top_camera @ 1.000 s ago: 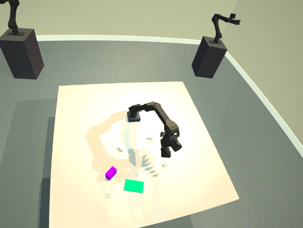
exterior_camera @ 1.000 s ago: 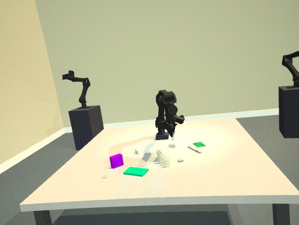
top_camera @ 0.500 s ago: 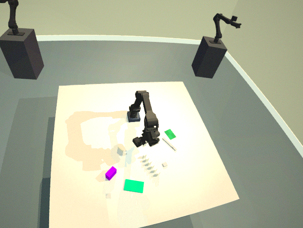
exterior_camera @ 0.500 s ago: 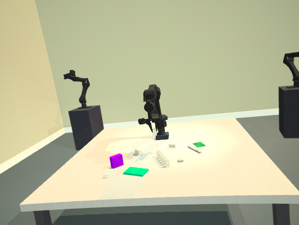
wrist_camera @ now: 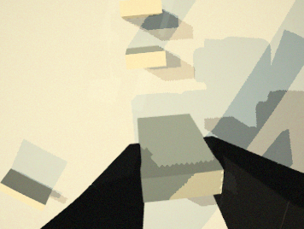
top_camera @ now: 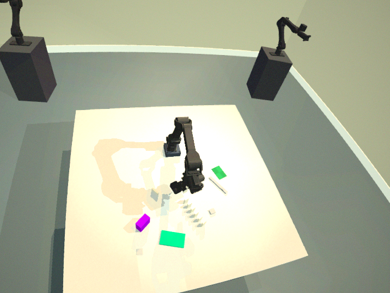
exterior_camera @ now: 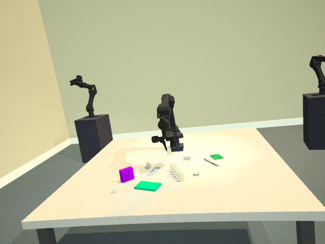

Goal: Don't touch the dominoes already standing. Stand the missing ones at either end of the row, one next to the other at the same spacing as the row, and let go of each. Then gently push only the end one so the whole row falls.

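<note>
My gripper is shut on a pale domino, held upright above the table, near the base-side end of the row. Several cream dominoes stand in an evenly spaced row; its nearest ones lie straight ahead of the held domino in the wrist view. A loose domino rests to the right of the gripper in the exterior view, hidden by the arm in the top view. Another pale piece stands left of the row.
A purple block and a teal slab are left of the row. A small pale block, a pale stick and a green square are right. A small tile lies front left.
</note>
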Robot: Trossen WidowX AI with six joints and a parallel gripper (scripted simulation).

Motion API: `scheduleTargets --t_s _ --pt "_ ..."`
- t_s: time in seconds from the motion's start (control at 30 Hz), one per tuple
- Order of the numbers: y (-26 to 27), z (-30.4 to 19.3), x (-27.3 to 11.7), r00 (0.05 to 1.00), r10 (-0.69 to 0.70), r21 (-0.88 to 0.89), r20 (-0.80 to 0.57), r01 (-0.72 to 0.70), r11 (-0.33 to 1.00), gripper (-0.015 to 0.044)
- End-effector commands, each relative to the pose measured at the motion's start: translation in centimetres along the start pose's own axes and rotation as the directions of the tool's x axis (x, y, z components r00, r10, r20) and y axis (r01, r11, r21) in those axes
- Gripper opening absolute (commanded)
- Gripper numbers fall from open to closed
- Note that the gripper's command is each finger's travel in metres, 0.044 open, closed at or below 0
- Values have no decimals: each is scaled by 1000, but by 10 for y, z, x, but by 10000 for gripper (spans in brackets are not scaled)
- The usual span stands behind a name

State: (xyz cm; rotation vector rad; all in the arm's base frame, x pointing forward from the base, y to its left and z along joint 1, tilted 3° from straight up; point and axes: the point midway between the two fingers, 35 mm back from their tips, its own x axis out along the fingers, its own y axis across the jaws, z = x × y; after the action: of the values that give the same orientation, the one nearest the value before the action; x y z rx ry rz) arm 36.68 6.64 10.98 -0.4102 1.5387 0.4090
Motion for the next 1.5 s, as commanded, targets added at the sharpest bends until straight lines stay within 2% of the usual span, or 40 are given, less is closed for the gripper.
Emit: scheduleTargets --t_s 0.0,0.5,0.93,1.33,1.37,1.47 --pt "1 -2 20 1000 9 11 -13 -9 1000 107" --pt "4 -7 88 1000 4 -26 -11 -4 1000 107" --pt "4 -8 91 1000 3 -28 -11 -3 1000 107" --pt "4 -8 91 1000 3 -28 -11 -3 1000 422" --pt "4 -8 91 1000 3 -28 -11 -3 1000 440" --pt "4 -7 88 1000 3 -28 -11 -3 1000 440"
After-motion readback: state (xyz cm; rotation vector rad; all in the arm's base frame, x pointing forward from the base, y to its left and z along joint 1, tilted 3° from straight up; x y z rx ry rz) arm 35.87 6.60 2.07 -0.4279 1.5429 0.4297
